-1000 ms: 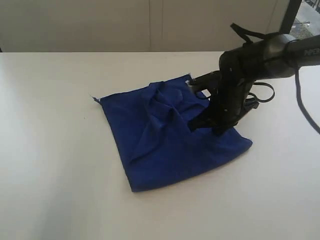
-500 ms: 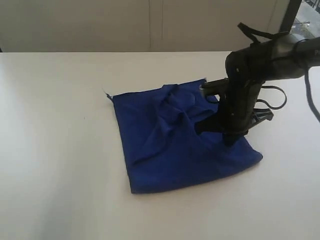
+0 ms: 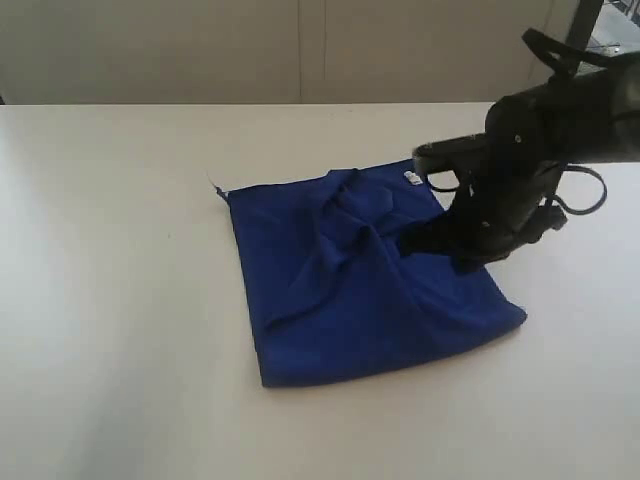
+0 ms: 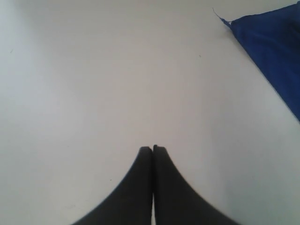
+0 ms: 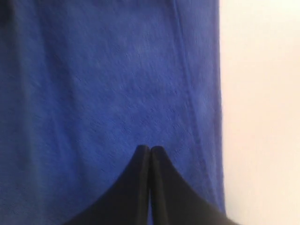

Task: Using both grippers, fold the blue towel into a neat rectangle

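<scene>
Mostly flat, the blue towel (image 3: pixel 360 300) bunches mid-cloth; left hand (image 4: pixel 153 149) and right hand (image 5: pixel 150 149) both closed.

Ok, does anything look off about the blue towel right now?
Yes. The blue towel lies askew on the table, with a bunched ridge of wrinkles through its middle, not a flat rectangle. The right hand is shut above it; whether it pinches cloth is unclear.

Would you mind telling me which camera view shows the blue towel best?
The exterior view: nearly the whole blue towel shows, rumpled mid-cloth. The left wrist view catches one corner; the right wrist view, a close patch and edge.
</scene>
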Available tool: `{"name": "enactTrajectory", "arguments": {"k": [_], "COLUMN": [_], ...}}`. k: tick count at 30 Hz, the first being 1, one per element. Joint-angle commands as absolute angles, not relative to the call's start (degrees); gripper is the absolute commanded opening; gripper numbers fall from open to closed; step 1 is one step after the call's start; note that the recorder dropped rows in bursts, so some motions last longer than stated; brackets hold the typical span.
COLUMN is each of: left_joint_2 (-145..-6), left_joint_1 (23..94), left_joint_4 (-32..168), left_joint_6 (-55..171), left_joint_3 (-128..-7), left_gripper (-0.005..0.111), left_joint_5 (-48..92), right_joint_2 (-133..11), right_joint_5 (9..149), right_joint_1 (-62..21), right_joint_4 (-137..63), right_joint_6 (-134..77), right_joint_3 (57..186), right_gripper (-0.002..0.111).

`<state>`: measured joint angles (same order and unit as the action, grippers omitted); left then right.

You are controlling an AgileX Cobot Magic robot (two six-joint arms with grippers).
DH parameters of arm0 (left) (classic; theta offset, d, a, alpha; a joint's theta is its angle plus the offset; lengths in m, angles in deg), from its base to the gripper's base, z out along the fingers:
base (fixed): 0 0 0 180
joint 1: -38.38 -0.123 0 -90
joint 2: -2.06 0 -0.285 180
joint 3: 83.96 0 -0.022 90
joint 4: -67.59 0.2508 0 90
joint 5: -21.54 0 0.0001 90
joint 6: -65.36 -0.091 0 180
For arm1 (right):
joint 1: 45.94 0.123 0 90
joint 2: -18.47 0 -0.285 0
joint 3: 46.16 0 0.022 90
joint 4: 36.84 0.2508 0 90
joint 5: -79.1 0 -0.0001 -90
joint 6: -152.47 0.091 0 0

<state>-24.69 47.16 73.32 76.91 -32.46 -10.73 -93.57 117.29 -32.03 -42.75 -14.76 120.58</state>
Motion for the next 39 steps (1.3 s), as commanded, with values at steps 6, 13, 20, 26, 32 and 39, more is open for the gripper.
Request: {"name": "enactTrajectory", "arguments": {"k": [6,13,20,26,32,39], "left_joint_2": [-24.48,-24.48,-24.48,-24.48,-24.48,-24.48], "left_joint_1": [47.1,47.1,47.1,47.1,47.1,47.1], "left_joint_4": [73.6,73.6,73.6,73.6,73.6,73.6], "left_joint_6": [76.94,76.94,76.94,76.94,76.94,76.94], "left_joint_3": [-32.08,-32.08,-32.08,-32.08,-32.08,-32.08], "left_gripper": [0.0,0.0,0.0,0.0,0.0,0.0], "left_joint_5": [-11.09,-11.09,-11.09,-11.09,-11.09,-11.09], "right_joint_2": [-94.84,-104.75,-113.48,-117.12,-119.6,-122.11], "right_joint_5": [109.75,109.75,111.64,112.96,113.31,111.09], "right_joint_1": [-18.11,-13.26,-12.8,-12.68,-12.68,-12.68], "right_joint_4": [-39.63,-37.62,-37.34,-36.17,-35.29,-35.29], "right_joint_6": [-18.88,-18.77,-18.77,-18.77,-18.77,-15.99], "right_joint_3": [127.83,139.48,147.73,150.61,152.03,154.37], "right_gripper": [0.0,0.0,0.0,0.0,0.0,0.0]}}
